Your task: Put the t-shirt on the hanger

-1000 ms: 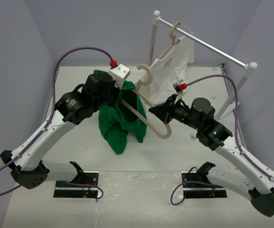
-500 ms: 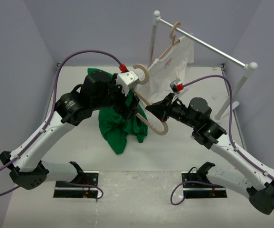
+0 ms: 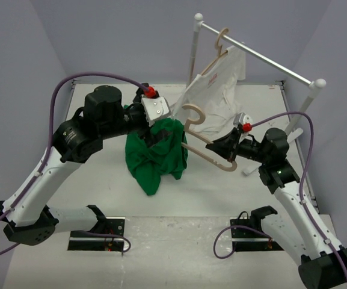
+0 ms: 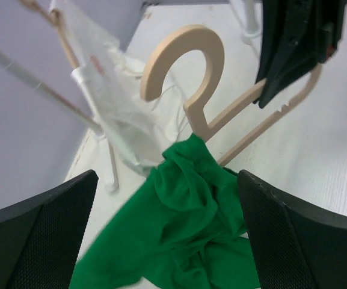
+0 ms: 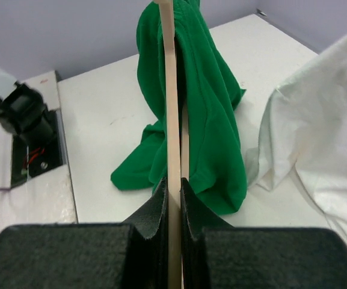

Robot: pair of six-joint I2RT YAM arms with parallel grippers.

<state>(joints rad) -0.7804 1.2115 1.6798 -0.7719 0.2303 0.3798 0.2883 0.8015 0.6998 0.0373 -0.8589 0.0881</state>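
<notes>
The green t-shirt [image 3: 155, 155] hangs bunched over the far end of the pale wooden hanger [image 3: 209, 147], and its lower folds reach the table. My right gripper [image 3: 224, 146] is shut on the hanger's other arm, holding it in the air; in the right wrist view the hanger [image 5: 171, 108] runs edge-on between the jaws [image 5: 173, 191], with the t-shirt [image 5: 212, 120] draped beyond. My left gripper [image 3: 163, 127] stands wide open just above the shirt. In the left wrist view the t-shirt [image 4: 179, 229] lies between the spread fingers [image 4: 35, 241] without touching them, below the hanger's hook [image 4: 185, 66].
A white rack with a metal rail [image 3: 257, 54] stands at the back right. On it a second wooden hanger carries a white garment [image 3: 218, 90] with small red print, just behind the held hanger. The white garment [image 5: 317, 138] shows at the right of the right wrist view.
My left gripper has opened, let go of the t-shirt and drawn back. The right arm has carried the hanger to the right, with the shirt now hanging from it.
</notes>
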